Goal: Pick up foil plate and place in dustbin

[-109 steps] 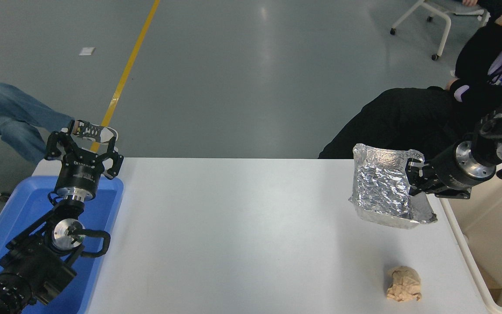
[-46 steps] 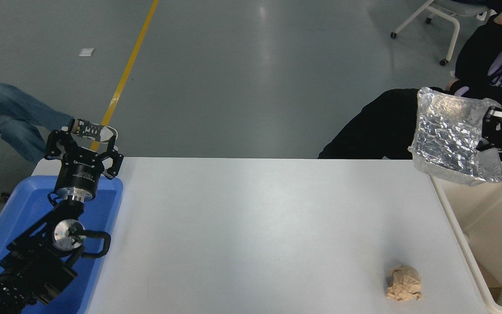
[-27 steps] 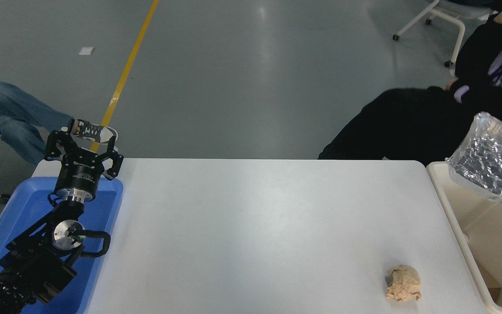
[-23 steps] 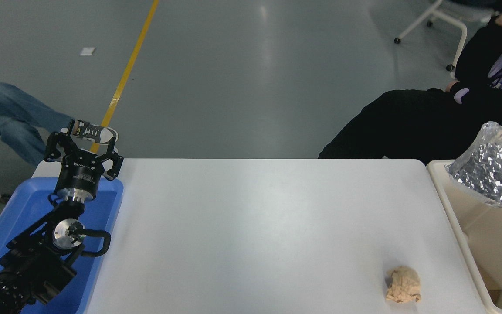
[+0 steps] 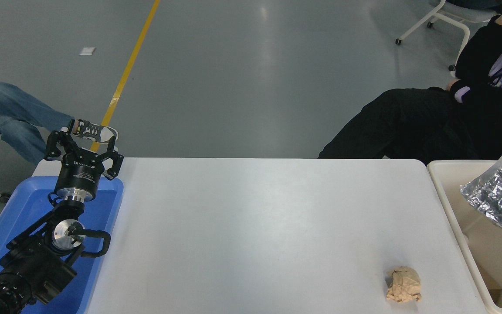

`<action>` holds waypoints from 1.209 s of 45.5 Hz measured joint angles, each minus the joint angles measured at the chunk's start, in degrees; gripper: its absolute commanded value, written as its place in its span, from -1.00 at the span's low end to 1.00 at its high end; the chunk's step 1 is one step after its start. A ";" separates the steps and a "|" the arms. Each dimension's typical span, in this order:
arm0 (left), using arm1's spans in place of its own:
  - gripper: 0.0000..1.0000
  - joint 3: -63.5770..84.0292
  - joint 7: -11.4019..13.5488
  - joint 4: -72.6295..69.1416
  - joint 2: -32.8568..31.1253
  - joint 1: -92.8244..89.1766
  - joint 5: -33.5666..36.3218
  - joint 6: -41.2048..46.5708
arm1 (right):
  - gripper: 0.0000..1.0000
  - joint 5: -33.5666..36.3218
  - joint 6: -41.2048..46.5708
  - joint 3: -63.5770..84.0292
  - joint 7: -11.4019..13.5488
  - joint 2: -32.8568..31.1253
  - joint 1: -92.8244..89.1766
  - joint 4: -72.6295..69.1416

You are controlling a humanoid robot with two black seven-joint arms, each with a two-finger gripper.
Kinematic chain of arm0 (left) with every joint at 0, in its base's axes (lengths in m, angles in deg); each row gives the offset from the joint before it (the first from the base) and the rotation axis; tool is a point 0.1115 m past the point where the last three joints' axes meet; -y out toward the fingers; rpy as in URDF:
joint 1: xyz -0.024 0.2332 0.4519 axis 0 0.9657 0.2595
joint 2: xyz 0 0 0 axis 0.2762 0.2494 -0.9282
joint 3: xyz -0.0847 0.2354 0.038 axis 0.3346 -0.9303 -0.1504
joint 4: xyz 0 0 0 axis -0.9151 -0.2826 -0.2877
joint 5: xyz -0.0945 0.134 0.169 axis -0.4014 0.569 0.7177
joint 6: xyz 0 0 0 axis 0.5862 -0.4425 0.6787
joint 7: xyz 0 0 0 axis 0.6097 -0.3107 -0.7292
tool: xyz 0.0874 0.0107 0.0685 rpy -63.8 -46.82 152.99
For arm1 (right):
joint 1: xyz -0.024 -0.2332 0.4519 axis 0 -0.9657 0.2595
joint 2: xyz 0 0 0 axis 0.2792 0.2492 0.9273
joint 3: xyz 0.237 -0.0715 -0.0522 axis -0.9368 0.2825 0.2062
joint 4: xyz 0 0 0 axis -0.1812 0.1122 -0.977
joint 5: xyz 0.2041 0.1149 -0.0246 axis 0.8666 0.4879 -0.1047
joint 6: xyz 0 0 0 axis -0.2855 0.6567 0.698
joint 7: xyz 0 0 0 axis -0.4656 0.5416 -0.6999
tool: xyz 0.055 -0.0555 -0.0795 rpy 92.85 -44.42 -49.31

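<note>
The crinkled silver aluminium-foil plate (image 5: pixel 500 197) hangs over the large cream rectangular plastic dustbin (image 5: pixel 450 197), just right of the white desk (image 5: pixel 251 226). A crumpled tan paper ball (image 5: pixel 403 284) lies on the desk's near right. The left claw (image 5: pixel 83 146) is above the shallow blue plastic tray (image 5: pixel 24 205) at the left.

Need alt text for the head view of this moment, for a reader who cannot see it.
A crinkled silver foil plate hangs tilted over the open cream plastic dustbin at the right edge; whatever holds it is out of frame. On the white table lies a crumpled tan paper ball, and the left gripper is parked, fingers spread, over a blue tray.
</note>
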State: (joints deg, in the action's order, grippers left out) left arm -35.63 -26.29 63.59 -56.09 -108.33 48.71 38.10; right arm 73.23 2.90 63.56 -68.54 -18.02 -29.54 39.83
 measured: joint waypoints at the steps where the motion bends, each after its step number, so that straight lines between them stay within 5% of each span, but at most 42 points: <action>1: 0.98 0.00 0.00 0.00 0.00 0.00 -0.02 0.00 | -1.00 0.01 -0.65 -0.22 0.02 0.36 -0.77 0.42; 12: 0.98 0.00 0.00 0.00 0.00 0.00 -0.02 0.00 | -1.00 0.07 -3.69 -1.29 0.02 2.21 -4.33 2.65; 17: 0.98 0.00 0.00 0.00 -0.01 0.00 -0.01 0.00 | 0.07 0.09 -4.77 -1.50 -0.03 2.56 -5.11 3.18; 23: 0.98 0.00 0.00 0.00 -0.02 0.00 -0.01 0.00 | 0.55 0.09 -8.27 -1.64 -0.05 2.81 -5.74 3.53; 40: 0.98 0.00 0.00 0.00 -0.02 0.00 -0.02 0.00 | 0.60 0.12 -16.15 -1.82 -0.06 3.33 -6.52 2.73; 49: 0.98 0.00 0.01 0.00 -0.02 0.00 -0.02 0.00 | 1.00 0.12 -17.08 -1.88 -0.12 0.16 -1.46 -5.28; 55: 0.98 0.06 0.01 0.00 -0.02 0.00 0.00 0.01 | 1.00 -0.01 -17.22 -1.24 -0.18 -4.05 5.90 -16.13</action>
State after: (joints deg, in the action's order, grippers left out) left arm -35.57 -26.28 63.59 -56.11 -108.33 48.71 38.11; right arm 73.22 -14.32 62.33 -68.72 -22.07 -23.64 23.70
